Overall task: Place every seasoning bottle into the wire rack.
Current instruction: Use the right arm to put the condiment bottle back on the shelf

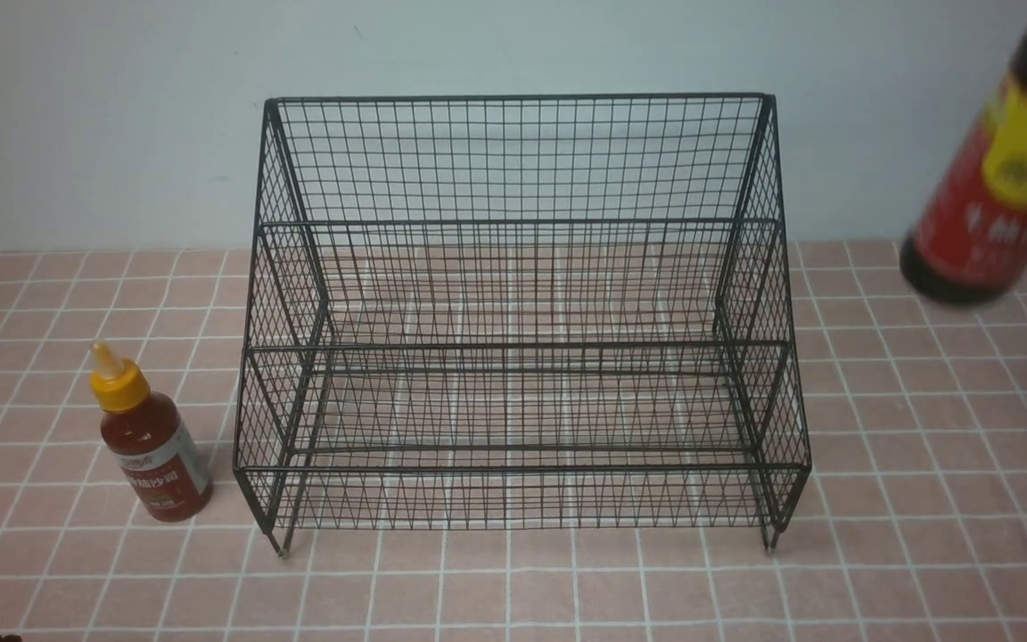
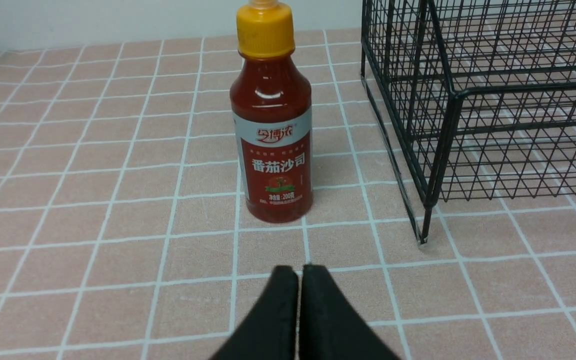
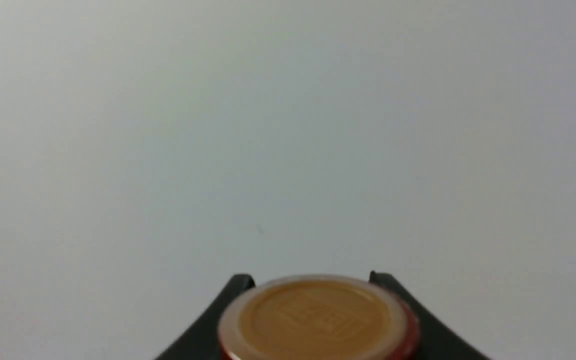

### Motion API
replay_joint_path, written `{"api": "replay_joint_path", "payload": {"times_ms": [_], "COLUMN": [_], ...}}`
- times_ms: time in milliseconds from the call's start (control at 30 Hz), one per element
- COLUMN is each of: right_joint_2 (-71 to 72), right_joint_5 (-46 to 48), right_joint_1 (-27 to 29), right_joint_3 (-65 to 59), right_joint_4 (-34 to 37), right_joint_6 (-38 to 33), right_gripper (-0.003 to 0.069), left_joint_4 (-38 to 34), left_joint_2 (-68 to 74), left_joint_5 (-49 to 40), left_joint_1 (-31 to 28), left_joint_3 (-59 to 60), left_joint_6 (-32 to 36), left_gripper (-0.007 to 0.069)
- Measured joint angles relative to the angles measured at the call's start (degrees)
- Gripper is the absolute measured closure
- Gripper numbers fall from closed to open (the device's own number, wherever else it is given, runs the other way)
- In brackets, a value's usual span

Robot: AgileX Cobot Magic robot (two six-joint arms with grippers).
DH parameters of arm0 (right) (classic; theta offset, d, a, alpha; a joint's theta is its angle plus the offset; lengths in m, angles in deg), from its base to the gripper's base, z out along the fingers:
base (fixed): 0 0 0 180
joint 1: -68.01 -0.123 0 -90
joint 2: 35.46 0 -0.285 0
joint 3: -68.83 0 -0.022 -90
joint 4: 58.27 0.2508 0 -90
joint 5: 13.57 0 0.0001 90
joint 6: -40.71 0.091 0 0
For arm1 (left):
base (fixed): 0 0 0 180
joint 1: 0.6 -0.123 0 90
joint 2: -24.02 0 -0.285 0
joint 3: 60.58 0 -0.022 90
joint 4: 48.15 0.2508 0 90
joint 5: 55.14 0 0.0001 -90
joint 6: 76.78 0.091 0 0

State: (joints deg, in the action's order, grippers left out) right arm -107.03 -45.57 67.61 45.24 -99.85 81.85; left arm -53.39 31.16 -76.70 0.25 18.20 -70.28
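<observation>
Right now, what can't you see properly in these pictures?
- Tall dark soy-sauce bottle: front view, blurred, top cut off by the picture's edge; label unreadable.
- Right gripper: right wrist view, only fingertips show beside the bottle's cap.
- Short red-sauce squeeze bottle: left wrist view, its very top cut off by the picture's edge.

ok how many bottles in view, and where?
2. Red-sauce bottle stands on the table left of the rack; soy bottle is airborne right of it, tilted, in the right gripper. None hidden: the rack is see-through.

Upright red-sauce bottle (image 2: 273, 125) beside wire rack (image 2: 445, 150), closed end effector (image 2: 299, 270) nearby
</observation>
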Motion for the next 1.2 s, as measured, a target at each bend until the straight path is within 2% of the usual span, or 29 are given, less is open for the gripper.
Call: {"api": "replay_joint_path", "payload": {"times_ms": [100, 133, 200, 533, 667, 867, 1100, 1200], "right_joint_2": [-0.3, -1.2, -2.9, -15.2, -19.6, -23.5, -23.7, -23.7], "right_joint_5": [-0.8, -1.7, -2.7, -1.8, -0.9, 5.7, 9.4, 12.4], "right_joint_1": [-2.1, -4.3, -7.0, -17.1, -18.1, -18.1, -18.1, -18.1], "right_joint_3": [4.1, 7.3, 9.8, 14.2, 14.2, 14.2, 14.2, 14.2], "right_joint_4": [-5.2, -8.1, -9.9, -11.0, -10.5, -9.1, -8.0, -9.0], "right_joint_6": [4.2, 7.7, 10.1, 10.1, 7.3, 4.6, 5.3, 9.9], "right_gripper": [0.0388, 0.0389, 0.0389, 0.0390, 0.0390, 0.0390, 0.0390, 0.0390], "left_joint_4": [0.0, 0.0, 0.0, 0.0, 0.0, 0.0, 0.0, 0.0], "left_joint_2": [0.0, 0.0, 0.0, 0.0, 0.0, 0.0, 0.0, 0.0], "left_joint_5": [0.0, 0.0, 0.0, 0.0, 0.0, 0.0, 0.0, 0.0], "left_joint_1": [0.0, 0.0, 0.0, 0.0, 0.0, 0.0, 0.0, 0.0], "left_joint_3": [0.0, 0.0, 0.0, 0.0, 0.0, 0.0, 0.0, 0.0], "left_joint_6": [0.0, 0.0, 0.0, 0.0, 0.0, 0.0, 0.0, 0.0], "left_gripper": [0.0634, 0.0634, 0.0634, 0.0634, 0.0634, 0.0634, 0.0634, 0.0634]}}
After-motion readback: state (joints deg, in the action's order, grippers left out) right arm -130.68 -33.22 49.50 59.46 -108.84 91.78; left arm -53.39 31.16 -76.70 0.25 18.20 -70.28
